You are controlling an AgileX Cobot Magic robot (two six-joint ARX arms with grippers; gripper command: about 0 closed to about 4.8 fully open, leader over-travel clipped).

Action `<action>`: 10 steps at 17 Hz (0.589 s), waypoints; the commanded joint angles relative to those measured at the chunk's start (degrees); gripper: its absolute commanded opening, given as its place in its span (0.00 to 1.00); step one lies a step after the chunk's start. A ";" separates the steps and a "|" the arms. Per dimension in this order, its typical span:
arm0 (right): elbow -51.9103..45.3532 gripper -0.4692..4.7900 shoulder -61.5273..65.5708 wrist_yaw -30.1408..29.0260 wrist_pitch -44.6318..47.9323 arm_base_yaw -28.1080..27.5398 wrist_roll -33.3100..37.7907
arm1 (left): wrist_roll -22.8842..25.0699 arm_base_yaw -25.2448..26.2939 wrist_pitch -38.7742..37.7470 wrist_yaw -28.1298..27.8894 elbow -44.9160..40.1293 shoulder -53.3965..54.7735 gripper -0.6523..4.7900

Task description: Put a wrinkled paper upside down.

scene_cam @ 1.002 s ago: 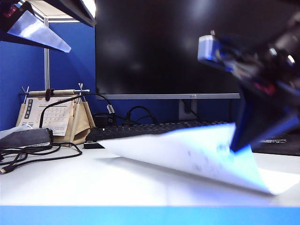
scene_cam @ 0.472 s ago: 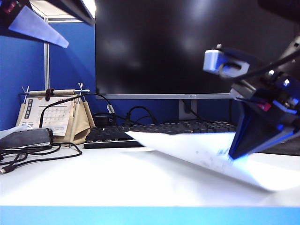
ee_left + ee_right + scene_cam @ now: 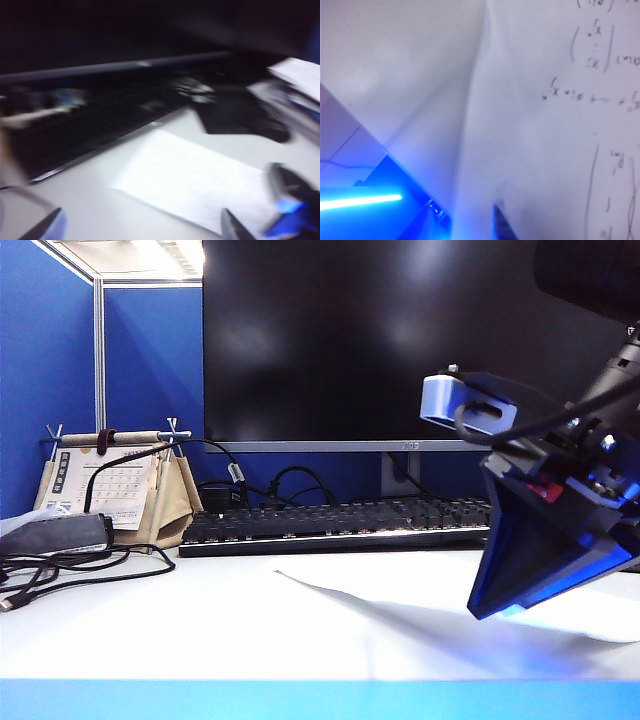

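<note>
Judging the wrinkled paper [image 3: 420, 625] light, limp and best pinched at an edge, we saw it flat near the counter's [image 3: 150, 630] right front; the right tool [image 3: 500, 605] had released it, left tool [image 3: 142, 227] parted, empty.

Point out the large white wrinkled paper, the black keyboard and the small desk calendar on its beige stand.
large white wrinkled paper [image 3: 400, 625], exterior view, flat middle.
black keyboard [image 3: 330, 520], exterior view, key rows.
small desk calendar on its beige stand [image 3: 110, 485], exterior view, printed grid page.
</note>
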 commanded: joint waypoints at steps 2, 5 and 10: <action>0.35 0.49 -4.22 -4.17 1.75 0.11 2.93 | -1.79 0.00 -2.32 -2.12 -9.53 -16.41 0.86; 0.55 0.49 -12.00 -2.38 2.12 0.09 3.80 | -5.62 -0.02 -2.08 -4.13 -16.79 -26.95 0.86; -0.31 0.46 -30.86 20.65 2.67 -0.04 5.51 | -7.80 0.00 1.73 -6.16 -27.76 -30.10 0.86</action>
